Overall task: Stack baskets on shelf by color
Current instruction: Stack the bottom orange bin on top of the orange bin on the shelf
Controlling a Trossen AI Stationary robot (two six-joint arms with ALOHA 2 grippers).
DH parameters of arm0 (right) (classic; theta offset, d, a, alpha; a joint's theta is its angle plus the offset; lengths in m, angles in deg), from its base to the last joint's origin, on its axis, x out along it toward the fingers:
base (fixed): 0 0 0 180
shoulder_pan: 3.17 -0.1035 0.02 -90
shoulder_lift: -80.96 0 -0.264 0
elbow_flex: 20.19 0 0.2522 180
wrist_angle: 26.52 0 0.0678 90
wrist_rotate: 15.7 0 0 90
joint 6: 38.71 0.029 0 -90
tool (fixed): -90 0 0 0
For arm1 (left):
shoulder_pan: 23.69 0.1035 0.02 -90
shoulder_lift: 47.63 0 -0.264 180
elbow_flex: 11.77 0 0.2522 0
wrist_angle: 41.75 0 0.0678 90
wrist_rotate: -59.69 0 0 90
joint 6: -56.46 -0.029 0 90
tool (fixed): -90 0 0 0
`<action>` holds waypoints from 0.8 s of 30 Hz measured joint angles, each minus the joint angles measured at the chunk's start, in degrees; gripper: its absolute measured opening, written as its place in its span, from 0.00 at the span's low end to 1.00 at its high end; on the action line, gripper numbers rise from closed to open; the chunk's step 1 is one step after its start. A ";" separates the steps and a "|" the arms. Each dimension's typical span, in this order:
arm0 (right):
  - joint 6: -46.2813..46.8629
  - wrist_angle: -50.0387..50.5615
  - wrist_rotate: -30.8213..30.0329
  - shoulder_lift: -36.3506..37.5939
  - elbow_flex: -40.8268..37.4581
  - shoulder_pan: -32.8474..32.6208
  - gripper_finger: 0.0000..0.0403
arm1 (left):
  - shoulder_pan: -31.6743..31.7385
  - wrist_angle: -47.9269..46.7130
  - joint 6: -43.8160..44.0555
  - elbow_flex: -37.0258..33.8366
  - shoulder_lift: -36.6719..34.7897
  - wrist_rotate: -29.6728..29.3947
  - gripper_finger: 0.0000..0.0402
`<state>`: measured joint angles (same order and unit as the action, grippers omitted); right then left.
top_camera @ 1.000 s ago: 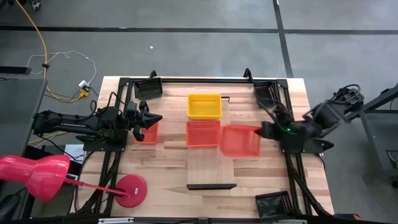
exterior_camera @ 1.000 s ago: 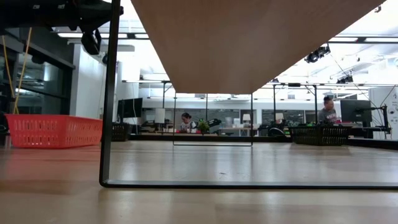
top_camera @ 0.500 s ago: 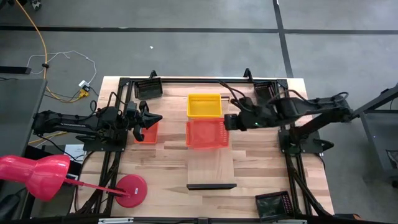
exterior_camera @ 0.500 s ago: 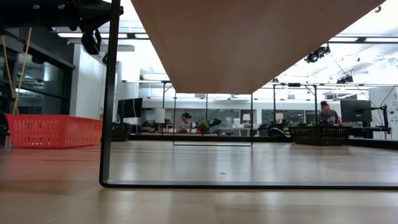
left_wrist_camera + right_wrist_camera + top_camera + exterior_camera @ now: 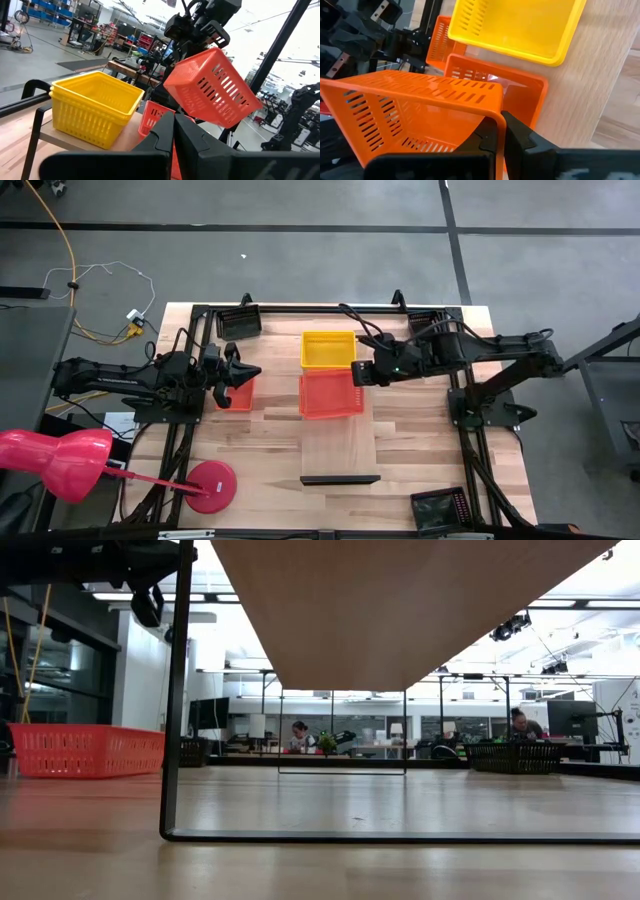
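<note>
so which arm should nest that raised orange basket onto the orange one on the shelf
Right. Its tool holds the tilted orange basket right above the orange basket on the shelf; the left tool waits by another at the table's left.

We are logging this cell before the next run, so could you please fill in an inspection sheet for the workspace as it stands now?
Surface: wooden table, light planks inside a dark frame.
Job's things: yellow baskets stacked on the shelf; a red basket on the shelf beside them; the carried red basket, tilted above it; another red basket off the shelf at the left gripper; black baskets at the table's corners.
Clutter: pink lamp base.
Grippers: right gripper clamps the carried basket's rim; left gripper at the side basket.
Cables: yellow cable on the floor.
Surroundings: people at desks in the room behind.
</note>
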<state>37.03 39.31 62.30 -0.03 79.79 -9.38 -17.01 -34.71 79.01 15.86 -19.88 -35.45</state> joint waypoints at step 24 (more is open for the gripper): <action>-0.27 2.09 1.56 -1.75 -0.02 0.25 0.00 | 0.02 -0.04 -0.15 0.00 0.00 -0.20 0.00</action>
<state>36.76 41.41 63.86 -1.78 79.76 -9.13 -16.99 -34.75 78.86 15.86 -19.88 -35.65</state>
